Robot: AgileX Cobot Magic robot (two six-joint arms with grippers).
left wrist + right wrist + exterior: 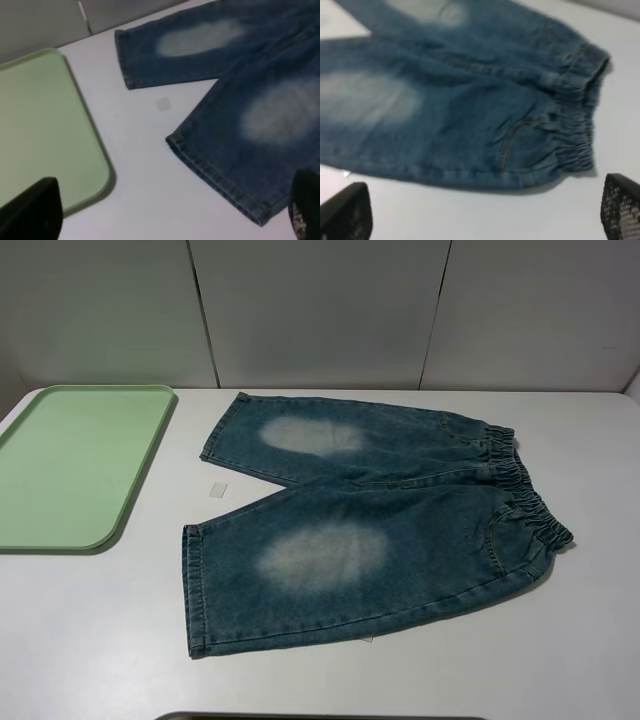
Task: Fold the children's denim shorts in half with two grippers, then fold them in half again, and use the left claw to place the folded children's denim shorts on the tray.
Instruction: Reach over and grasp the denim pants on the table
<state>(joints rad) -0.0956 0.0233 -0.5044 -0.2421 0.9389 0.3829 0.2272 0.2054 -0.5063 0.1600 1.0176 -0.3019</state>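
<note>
Left claw (167,217) wide open, empty: tray (106,175) corner by one finger (30,212), shorts' (260,110) cuff by the other, bare table (145,165) between. Right claw (482,215) likewise, beside waistband (575,135).

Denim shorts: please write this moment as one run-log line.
stage: not folded | blue-green denim shorts: flat on white table | pale green rectangular plastic tray: apart from shorts | left tool: open | right tool: open

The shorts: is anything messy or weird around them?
Nothing torn or spilled. The shorts lie flat, a bit slanted. One oddity: a small pale square scrap sits on the table between the two leg cuffs.
</note>
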